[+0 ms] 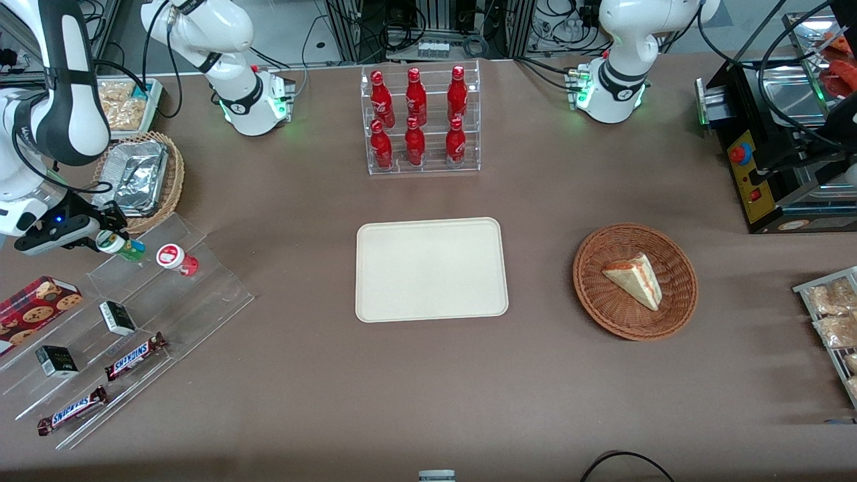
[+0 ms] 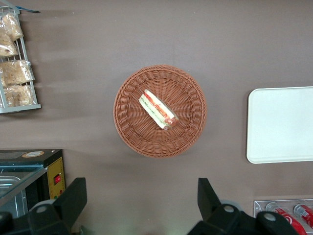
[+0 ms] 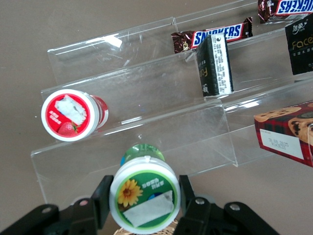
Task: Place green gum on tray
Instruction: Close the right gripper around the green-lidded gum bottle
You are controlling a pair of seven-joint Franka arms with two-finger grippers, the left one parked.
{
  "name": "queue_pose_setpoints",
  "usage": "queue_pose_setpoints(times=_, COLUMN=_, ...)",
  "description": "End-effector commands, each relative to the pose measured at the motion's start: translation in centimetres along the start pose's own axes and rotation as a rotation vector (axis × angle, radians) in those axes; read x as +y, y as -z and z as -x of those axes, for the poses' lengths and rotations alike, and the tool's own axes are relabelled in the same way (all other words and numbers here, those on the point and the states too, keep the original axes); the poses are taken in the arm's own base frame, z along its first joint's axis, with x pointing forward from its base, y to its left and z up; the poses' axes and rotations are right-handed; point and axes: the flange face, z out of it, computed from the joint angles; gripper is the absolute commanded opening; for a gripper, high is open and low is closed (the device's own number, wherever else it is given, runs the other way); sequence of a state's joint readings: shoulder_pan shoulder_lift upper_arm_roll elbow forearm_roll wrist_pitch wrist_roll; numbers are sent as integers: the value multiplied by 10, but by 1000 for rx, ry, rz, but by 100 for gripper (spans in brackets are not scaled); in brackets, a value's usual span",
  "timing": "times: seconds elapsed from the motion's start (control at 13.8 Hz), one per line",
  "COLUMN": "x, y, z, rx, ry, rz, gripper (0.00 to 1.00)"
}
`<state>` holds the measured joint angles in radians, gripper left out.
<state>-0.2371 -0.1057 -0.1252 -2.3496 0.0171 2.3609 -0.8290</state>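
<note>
The green gum point(image 1: 126, 247) is a small green bottle whose white lid point(image 3: 145, 197) carries a yellow flower mark. It sits tilted at the top step of a clear acrylic shelf point(image 1: 201, 281), at the working arm's end of the table. My gripper point(image 1: 112, 237) is shut on the green gum, one black finger point(image 3: 101, 195) pressed on each side of the lid. A similar red bottle point(image 1: 177, 258) with a red-white lid point(image 3: 67, 114) lies beside it, one step lower. The cream tray point(image 1: 432, 269) lies flat mid-table, well apart from the gripper, with nothing on it.
The shelf's lower steps hold Snickers bars point(image 1: 136, 356) and small black boxes point(image 1: 117, 317), and the top one a cookie box point(image 1: 37, 306). A wicker basket with a foil container point(image 1: 137, 177) stands close by the gripper. A rack of red cola bottles point(image 1: 418, 120) and a basket with a sandwich point(image 1: 635, 281) flank the tray.
</note>
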Motion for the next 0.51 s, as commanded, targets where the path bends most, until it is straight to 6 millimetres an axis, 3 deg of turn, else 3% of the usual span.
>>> queue_pose_setpoints(times=0.0, x=-1, y=8, z=-3, rx=11, ry=-4, rz=-11, gripper=0)
queue_pose_setpoints(times=0.14, x=2, y=23, z=-9, rx=-1, ry=0, rz=-27, gripper=0)
queue_pose_setpoints(times=0.43, x=0, y=72, z=-36, rx=4, ry=24, rz=-69, gripper=0)
